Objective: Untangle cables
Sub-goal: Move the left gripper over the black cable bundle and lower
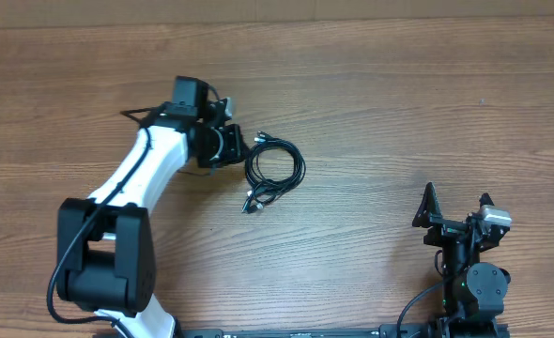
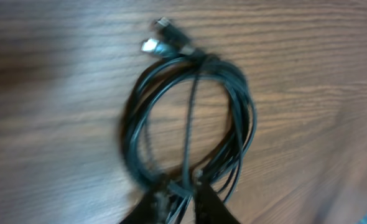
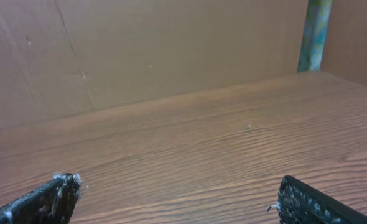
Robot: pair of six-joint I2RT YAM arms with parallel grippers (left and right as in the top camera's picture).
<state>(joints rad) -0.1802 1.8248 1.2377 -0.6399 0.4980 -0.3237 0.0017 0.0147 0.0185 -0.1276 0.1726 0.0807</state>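
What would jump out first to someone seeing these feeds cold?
The eye goes first to the cables, a loose black coil with silver plugs lying near the middle of the wooden table. The left gripper is above the strands at the coil's edge. The right gripper is parked at the table's lower right, wide open with nothing between its fingers.

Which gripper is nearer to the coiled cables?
Left. The left gripper is above the cables at the coil's edge; the right gripper stands open, far off to their right.
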